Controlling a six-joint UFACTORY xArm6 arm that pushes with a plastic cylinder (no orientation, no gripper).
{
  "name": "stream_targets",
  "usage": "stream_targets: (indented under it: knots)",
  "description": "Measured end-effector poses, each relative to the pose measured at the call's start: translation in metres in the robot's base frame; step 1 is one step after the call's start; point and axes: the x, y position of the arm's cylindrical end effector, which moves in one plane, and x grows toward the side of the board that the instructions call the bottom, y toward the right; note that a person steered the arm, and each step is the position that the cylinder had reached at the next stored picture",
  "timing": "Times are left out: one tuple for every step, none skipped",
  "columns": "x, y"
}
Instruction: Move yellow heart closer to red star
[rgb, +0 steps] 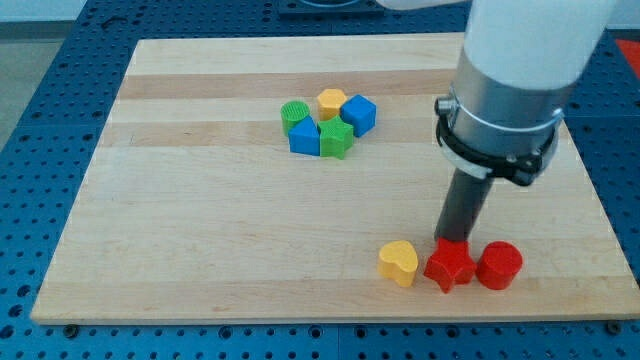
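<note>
The yellow heart (399, 263) lies near the view's bottom edge of the wooden board (200, 230). The red star (449, 266) sits just to its right, with a narrow gap between them. A red cylinder (499, 266) stands right of the star, close against it. My tip (455, 243) is the lower end of the dark rod; it stands just behind the red star, at its top edge, and seems to touch it. The tip is to the right of the yellow heart and apart from it.
A cluster sits near the view's top centre: a green cylinder (295, 115), a yellow hexagon block (332, 103), a blue cube (359, 115), a blue block (304, 137) and a green star (336, 139). The arm's grey and white body (510, 90) hangs over the board's right side.
</note>
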Motion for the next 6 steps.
stream_targets:
  knots:
    - [0.002, 0.0]
    - [-0.005, -0.001]
    - [-0.04, -0.05]
    - [-0.02, -0.114]
    - [0.009, -0.108]
    - [0.009, -0.088]
